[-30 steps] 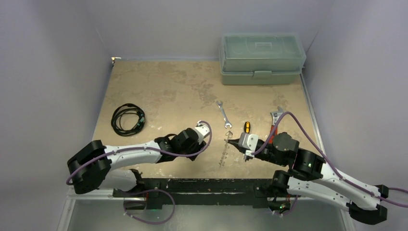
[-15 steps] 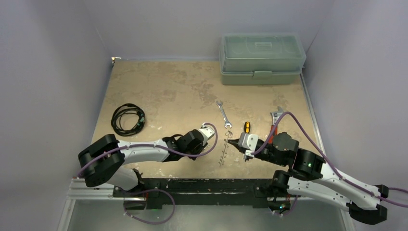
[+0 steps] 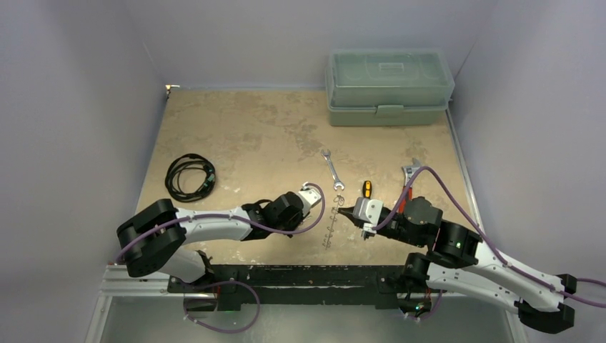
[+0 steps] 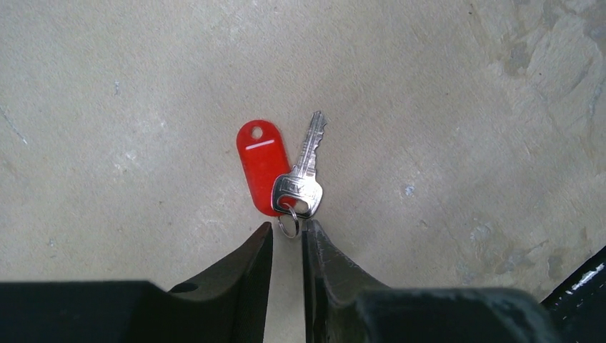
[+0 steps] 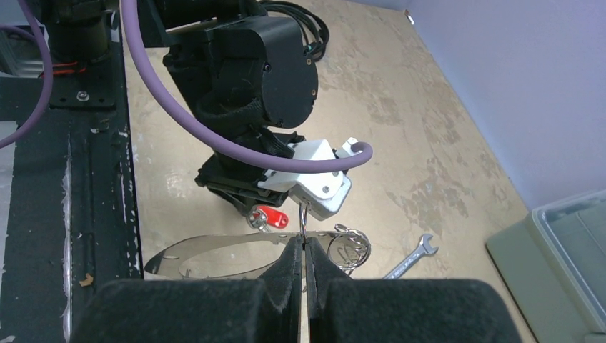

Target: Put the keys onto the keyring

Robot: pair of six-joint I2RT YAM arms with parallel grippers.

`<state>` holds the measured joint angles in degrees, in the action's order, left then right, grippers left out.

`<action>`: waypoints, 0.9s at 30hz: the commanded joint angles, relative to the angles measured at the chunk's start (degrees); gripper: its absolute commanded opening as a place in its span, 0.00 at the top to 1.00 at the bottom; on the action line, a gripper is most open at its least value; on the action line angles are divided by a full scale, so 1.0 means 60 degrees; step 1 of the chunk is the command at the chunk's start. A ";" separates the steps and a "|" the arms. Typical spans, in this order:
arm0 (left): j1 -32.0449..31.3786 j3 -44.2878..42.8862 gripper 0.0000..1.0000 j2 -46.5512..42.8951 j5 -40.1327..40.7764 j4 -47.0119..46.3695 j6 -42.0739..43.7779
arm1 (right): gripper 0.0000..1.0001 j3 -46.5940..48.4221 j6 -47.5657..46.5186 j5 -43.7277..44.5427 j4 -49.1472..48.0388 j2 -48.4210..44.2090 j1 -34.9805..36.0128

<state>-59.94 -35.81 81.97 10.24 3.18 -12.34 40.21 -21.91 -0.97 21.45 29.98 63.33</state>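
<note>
keyring (image 5: 171,256) partly behind right gripper (image 5: 303,243), toolbox (image 5: 564,236) cropped

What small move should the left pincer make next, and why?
Probably close the left pincer fully on the small split ring: it lies between the tips, not yet pinched, and carries the key with the red tag. The right pincer holds the keyring.

arms (image 3: 207,223): white links, black joints | cables (image 5: 130,21): purple | wrist housing (image 5: 314,175): white | tool fingers (image 4: 236,286): black, tapered

Bright, even overhead light; soft shadows on counter (image 3: 236,128). Top view slightly soft; wrist cams' near foregrounds blurry; glare on keyring (image 5: 214,241).
</note>
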 commanded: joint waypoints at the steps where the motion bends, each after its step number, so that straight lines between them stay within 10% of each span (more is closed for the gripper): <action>1: -0.0088 -0.0173 0.81 0.0126 -0.0216 -0.0383 0.0295 | 1.00 -0.0017 0.0044 0.0029 -0.0659 -0.0056 0.0006; 10: -0.0102 -0.0245 1.00 0.0284 -0.0276 -0.0675 0.0530 | 1.00 -0.0094 0.0036 0.0001 -0.0685 -0.0224 0.0006; 27: -0.0117 -0.0826 1.00 -0.0798 -0.0813 0.0529 0.0963 | 1.00 -0.0028 0.0004 -0.0146 -0.0713 -0.0103 0.0006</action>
<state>-60.45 -37.45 80.49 6.26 4.86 -8.82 39.81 -21.91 -1.02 21.23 29.47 63.33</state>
